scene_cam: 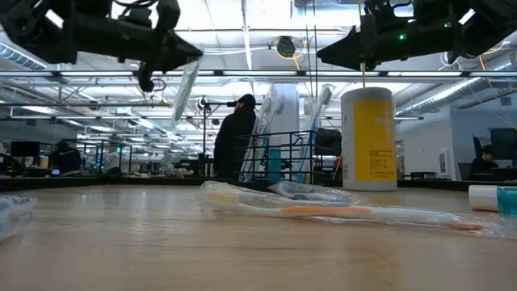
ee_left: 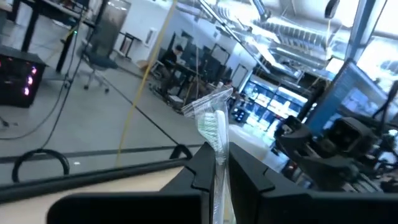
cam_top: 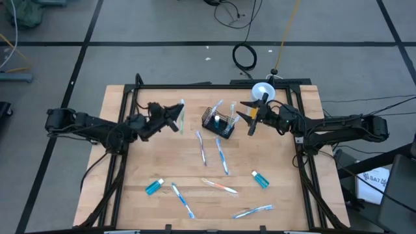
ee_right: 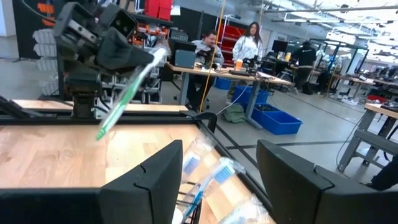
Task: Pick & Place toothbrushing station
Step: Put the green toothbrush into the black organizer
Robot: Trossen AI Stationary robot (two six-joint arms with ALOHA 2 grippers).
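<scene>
Toothbrushing station (cam_top: 219,123) between tools, left tool (cam_top: 174,116) gripping wrapped toothbrush (cam_top: 181,116)

My high camera hangs over the table (cam_top: 162,162) and looks straight down, taking in both arms and the floor around. My low camera sits at tabletop height, close to the wood, facing level into the room. The left wrist camera looks out past its own fingers (ee_left: 199,177) toward the room. The right wrist camera faces across the table. The wire basket (cam_top: 219,123) and the white canister with a yellow label (scene_cam: 368,137) appear in both high and low views.
</scene>
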